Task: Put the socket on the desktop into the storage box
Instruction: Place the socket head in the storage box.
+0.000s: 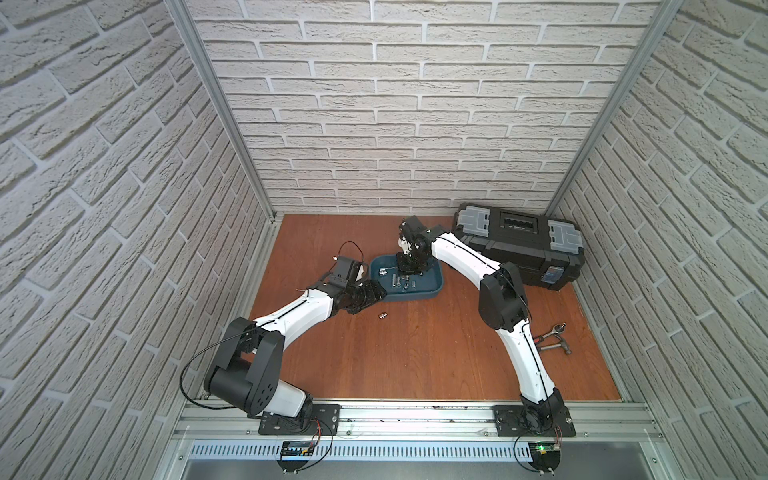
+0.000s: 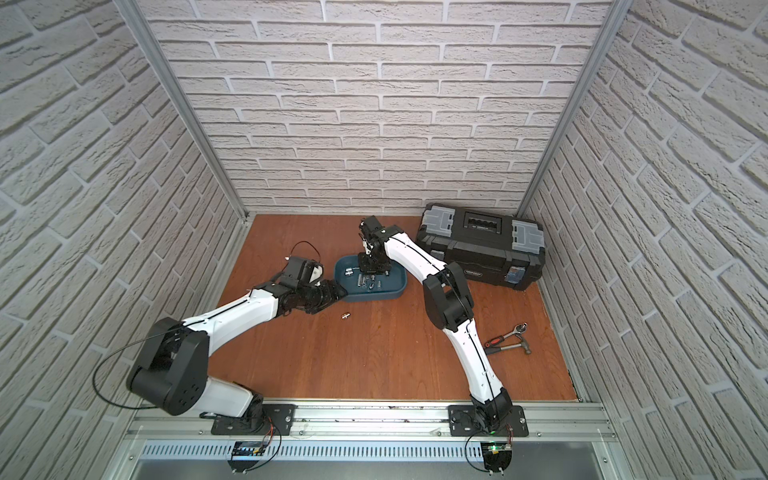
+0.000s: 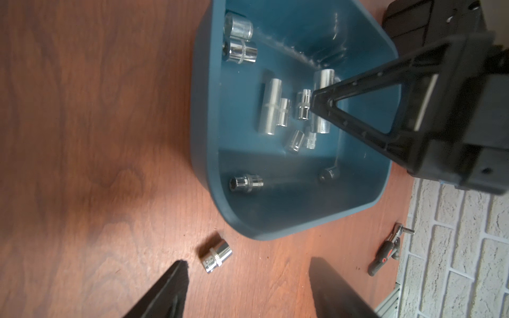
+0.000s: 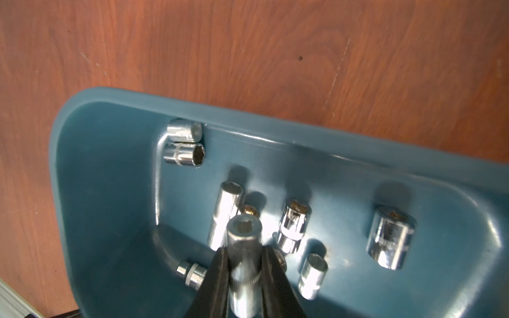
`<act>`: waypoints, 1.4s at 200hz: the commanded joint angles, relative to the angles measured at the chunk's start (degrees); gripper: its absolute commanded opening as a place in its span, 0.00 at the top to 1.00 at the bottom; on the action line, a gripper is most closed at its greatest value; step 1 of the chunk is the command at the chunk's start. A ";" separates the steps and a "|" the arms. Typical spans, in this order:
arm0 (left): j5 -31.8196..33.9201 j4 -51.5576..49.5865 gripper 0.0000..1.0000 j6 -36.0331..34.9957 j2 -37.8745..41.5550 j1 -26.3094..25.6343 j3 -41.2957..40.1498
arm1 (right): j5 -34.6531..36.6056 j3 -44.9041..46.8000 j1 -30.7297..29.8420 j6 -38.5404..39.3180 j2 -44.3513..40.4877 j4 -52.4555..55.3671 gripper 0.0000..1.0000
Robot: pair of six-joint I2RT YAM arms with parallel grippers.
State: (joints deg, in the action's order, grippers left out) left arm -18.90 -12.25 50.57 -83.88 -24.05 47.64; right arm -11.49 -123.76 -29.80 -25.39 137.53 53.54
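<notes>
A single chrome socket (image 1: pixel 381 316) (image 2: pixel 345 316) lies on the reddish-brown desktop (image 1: pixel 415 357), just in front of the teal storage box (image 1: pixel 431 279) (image 2: pixel 395 283). In the left wrist view this socket (image 3: pixel 216 256) lies just ahead of one fingertip of my open, empty left gripper (image 3: pixel 248 261). My right gripper (image 4: pixel 243 249) points down into the storage box (image 4: pixel 275 121) and is shut on a long chrome socket (image 4: pixel 243 234), held above several sockets lying on the box floor. The left wrist view shows the box wall (image 3: pixel 203 110) and the sockets inside.
A large black toolbox (image 1: pixel 519 241) stands at the back right. A ratchet and a hammer (image 1: pixel 555 338) lie near the right wall. The grey aluminium rail (image 1: pixel 415 419) with both arm bases runs along the front. Brick-pattern walls enclose three sides.
</notes>
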 commanded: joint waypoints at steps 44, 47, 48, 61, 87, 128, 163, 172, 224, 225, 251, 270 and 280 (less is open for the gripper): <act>1.06 -1.23 0.26 -1.79 0.42 -0.37 0.55 | 2.19 -2.26 0.53 -2.20 1.75 0.25 0.81; 1.13 -1.27 0.26 -1.79 0.45 -0.38 0.46 | 2.34 -2.26 0.49 -2.27 1.80 0.21 0.81; 1.14 -1.23 0.26 -1.79 0.46 -0.42 0.45 | 2.43 -2.22 0.51 -2.29 1.83 0.23 0.81; 1.14 -1.20 0.26 -1.79 0.63 -0.43 0.18 | 2.70 -2.25 0.70 -2.57 2.11 0.27 0.81; 1.23 -1.24 0.26 -1.81 0.96 -0.50 -0.35 | 3.28 -2.49 0.71 -2.91 2.39 0.34 0.77; 1.62 -2.05 0.26 -2.66 1.33 -0.64 -0.65 | 3.94 -2.33 0.64 -3.08 1.87 0.77 0.65; 1.75 -2.20 0.26 -3.23 1.36 -0.97 -0.87 | 4.44 -1.25 0.36 -2.80 -0.03 0.57 0.65; 1.80 -2.46 0.26 -3.58 1.35 -1.11 -0.86 | 4.81 -0.75 0.14 -2.53 -0.82 0.43 0.65; 2.93 -5.28 0.26 -6.42 1.70 -1.78 -0.16 | 4.53 5.20 -0.68 -1.86 -7.17 -1.52 0.65; 3.00 -5.39 0.26 -6.52 1.70 -1.87 -0.12 | 4.54 5.38 -0.69 -1.86 -7.40 -1.60 0.65; 3.51 -7.23 0.27 -8.13 1.61 -2.05 0.53 | 3.71 11.85 -1.31 -1.56 -12.44 -4.21 0.65; 3.59 -8.67 0.27 -9.51 1.37 -2.32 1.17 | 3.09 17.44 -1.81 -1.36 -16.83 -6.16 0.65; 3.89 -9.80 0.27 -10.35 1.28 -2.62 1.70 | 2.63 20.70 -2.10 -1.16 -19.24 -7.38 0.65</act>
State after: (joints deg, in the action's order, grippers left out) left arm -16.12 -18.92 43.51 -83.50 -25.96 47.57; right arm -7.77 -108.57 -30.87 -27.53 125.58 50.09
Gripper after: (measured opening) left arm 0.731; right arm 0.352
